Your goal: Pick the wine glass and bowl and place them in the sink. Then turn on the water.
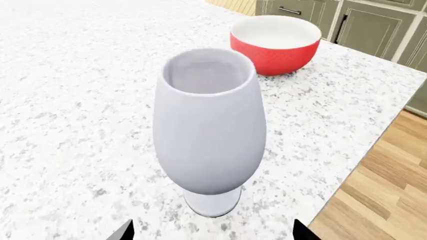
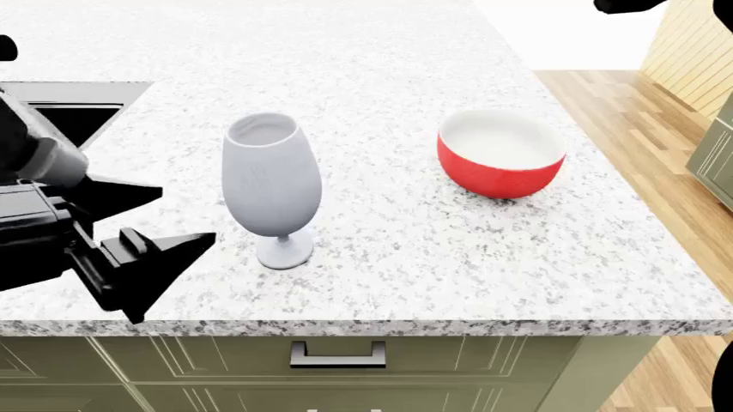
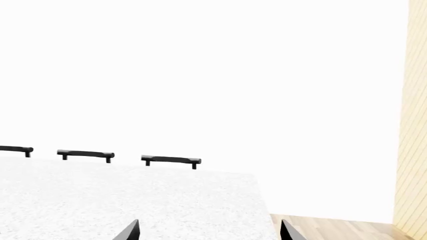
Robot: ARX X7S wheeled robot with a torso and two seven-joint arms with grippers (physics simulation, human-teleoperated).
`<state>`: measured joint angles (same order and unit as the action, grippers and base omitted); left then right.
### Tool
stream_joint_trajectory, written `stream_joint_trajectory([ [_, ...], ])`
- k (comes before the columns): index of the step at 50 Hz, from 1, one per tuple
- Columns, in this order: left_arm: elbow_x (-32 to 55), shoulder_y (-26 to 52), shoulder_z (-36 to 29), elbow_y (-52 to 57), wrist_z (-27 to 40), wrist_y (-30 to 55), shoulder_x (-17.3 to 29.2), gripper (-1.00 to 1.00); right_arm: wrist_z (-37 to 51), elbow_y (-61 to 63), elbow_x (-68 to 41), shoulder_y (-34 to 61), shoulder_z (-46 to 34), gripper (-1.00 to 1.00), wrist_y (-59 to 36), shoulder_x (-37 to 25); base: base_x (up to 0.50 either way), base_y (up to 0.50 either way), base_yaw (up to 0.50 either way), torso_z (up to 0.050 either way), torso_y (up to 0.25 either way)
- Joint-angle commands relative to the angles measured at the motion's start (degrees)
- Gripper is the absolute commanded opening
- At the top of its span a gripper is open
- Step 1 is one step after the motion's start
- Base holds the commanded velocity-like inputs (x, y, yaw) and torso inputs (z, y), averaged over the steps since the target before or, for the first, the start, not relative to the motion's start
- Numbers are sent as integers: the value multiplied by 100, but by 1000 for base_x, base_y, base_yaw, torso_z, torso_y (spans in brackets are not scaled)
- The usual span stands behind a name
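My L gripper (image 2: 172, 219), jaws apart, sits just beside the upright wine glass (image 2: 271, 184), straight ahead btwn fingertips; R gripper (image 3: 208, 231), also apart, is far off.

Left gripper (image 2: 172, 219) has its jaws spread, level with the wine glass (image 2: 271, 184), with bare granite counter (image 2: 378, 257) between them and nothing in the gap. The bowl (image 2: 502, 153) stands well apart on the glass's far side, open counter between the two, so the glass is clear all round. Toward the sink (image 2: 69, 107), the counter is bare; only the left arm itself sits there.
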<state>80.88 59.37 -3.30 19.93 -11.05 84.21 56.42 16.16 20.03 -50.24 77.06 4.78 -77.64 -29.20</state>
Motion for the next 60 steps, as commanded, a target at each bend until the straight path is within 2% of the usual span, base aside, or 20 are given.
stream_joint_trajectory([
  [1, -742, -104, -645, 102, -187, -348, -183, 100, 54, 15, -71, 3, 12, 100, -25, 1, 0, 0, 0, 0, 0],
  [11, -914, -94, -843, 53, 92, -588, -676, 100, 46, -24, -70, -106, 18, 100, 74, -25, 0, 0, 0, 0, 0],
  [20, -1347, -137, -1060, -151, 33, -1032, -987, 100, 48, -38, -94, -175, 17, 100, 112, -47, 0, 0, 0, 0, 0],
  [34, -1456, -301, -1055, -258, 67, -1269, -1027, 100, 55, -83, -96, -183, -86, 100, 182, -25, 0, 0, 0, 0, 0],
  [59, -1851, -169, -1415, -651, -170, -1661, -1350, 100, 100, -84, -177, -219, -98, 100, 218, -82, 0, 0, 0, 0, 0],
  [60, -1860, -162, -1423, -657, -186, -1679, -1358, -100, 102, -84, -179, -224, -96, 100, 220, -88, 0, 0, 0, 0, 0],
])
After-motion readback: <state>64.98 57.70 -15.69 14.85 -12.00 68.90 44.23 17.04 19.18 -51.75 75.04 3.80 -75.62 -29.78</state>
